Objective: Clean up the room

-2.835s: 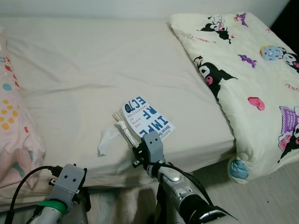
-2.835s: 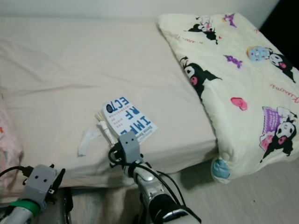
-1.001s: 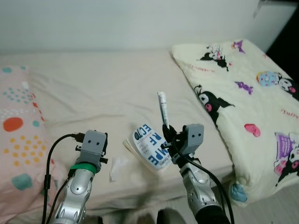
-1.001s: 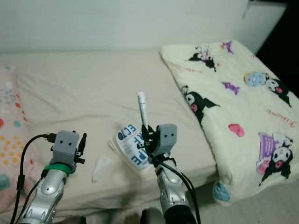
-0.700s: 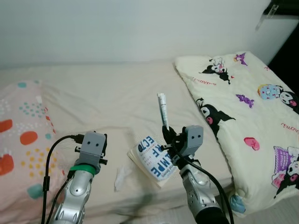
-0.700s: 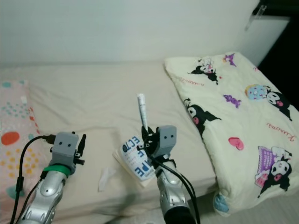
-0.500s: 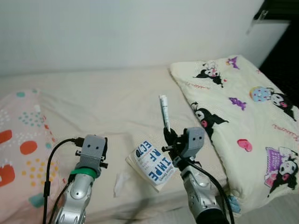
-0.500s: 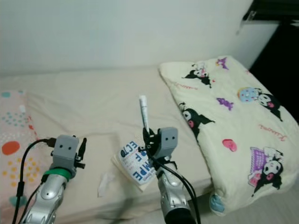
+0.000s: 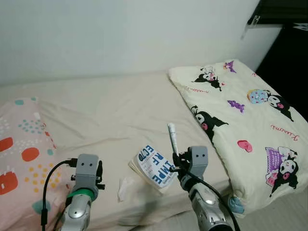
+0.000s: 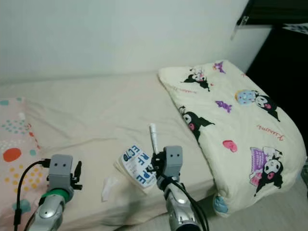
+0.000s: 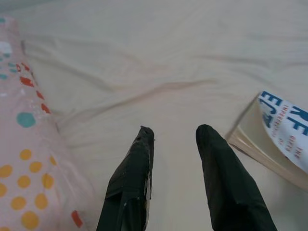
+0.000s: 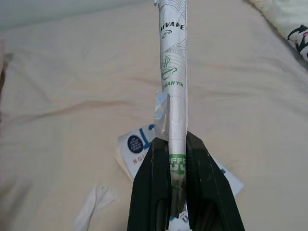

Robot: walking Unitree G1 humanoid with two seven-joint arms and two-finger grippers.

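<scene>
One item is off the bed (image 9: 120, 106) now: the white paper-wrapped stick (image 12: 173, 96), printed in green, which 2.8 s ago lay flat on the mattress touching the book's left edge. Right hand (image 12: 172, 144) has since lifted it and holds it upright above the book (image 9: 156, 166), fingers (image 12: 151, 173) pinched narrow on its lower end, most of the stick poking up past the tips. Camera pulled back and up over the last second, so whole scene shifted; book and crumpled white tissue (image 9: 126, 186) look unmoved on the sheet. My read: pick-up step is done, carrying the stick to a bin or storage spot comes next, with book and tissue left to clear.

Left hand (image 11: 175, 137) hovers low just left of the book, over bare sheet, fingers (image 11: 134, 168) parted a moderate gap, holding nothing and touching nothing. Tissue sits between left hand and book, near the bed's front edge. Pink spotted pillow (image 9: 19, 149) lies well left of the book; cartoon-print duvet (image 9: 240, 115) well right of it. Grip is only on the stick's end, so it could pivot or slip during carry.
</scene>
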